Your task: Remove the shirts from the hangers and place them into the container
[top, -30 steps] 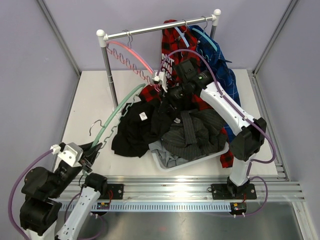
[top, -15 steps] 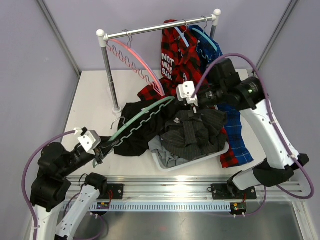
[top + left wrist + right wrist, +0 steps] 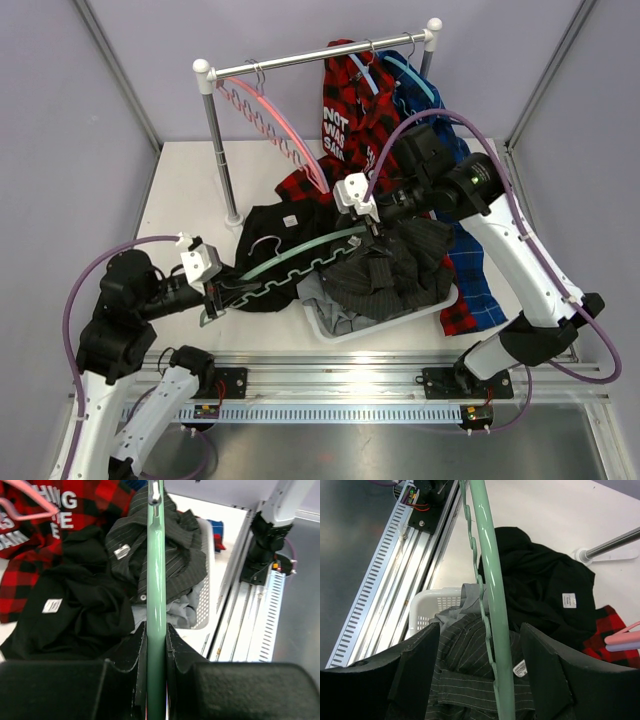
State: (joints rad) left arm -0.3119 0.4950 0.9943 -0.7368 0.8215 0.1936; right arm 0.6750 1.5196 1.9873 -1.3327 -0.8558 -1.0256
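Two shirts hang on the white-and-steel rail [image 3: 320, 56] at 12 o'clock: the red-and-black plaid shirt with white lettering [image 3: 350, 115], and at its 3 o'clock the blue plaid shirt [image 3: 445, 150]. Both tails trail down to the table [image 3: 180, 200]. Bare pink and lilac plastic hangers sit at the rail's 9 o'clock end.

Off the rail, the mint-green plastic hanger [image 3: 156, 570] is bare and slants from 8 o'clock toward table centre, above the cloth pile. Its 8 o'clock end is pinched by the left gripper [image 3: 156, 640], fingers pressed tight on the plastic. At the other end the right gripper [image 3: 482, 652] straddles it, jaws spread with a gap on either side, gripping nothing.

At 5 o'clock the white mesh plastic basket [image 3: 204, 590] holds the dark pinstriped shirt [image 3: 395, 265] on top of a plain grey shirt [image 3: 325, 300]. At the basket's 9 o'clock lies the black shirt with white neck label [image 3: 265, 265], up against the pile and mostly outside as far as I can tell.

Risks, my read:
- Hanger is held at one tip only. That's a long lever, so it may twist or slip from the pinch on a swing.
- Notched edge and metal hook [image 3: 155, 497] hang right over the cloth. A low pull could snag a shirt and drag it out.
- Black shirt could get left outside, or shoved further off.
- Right arm reaching to 12 o'clock could catch the plaid tails.
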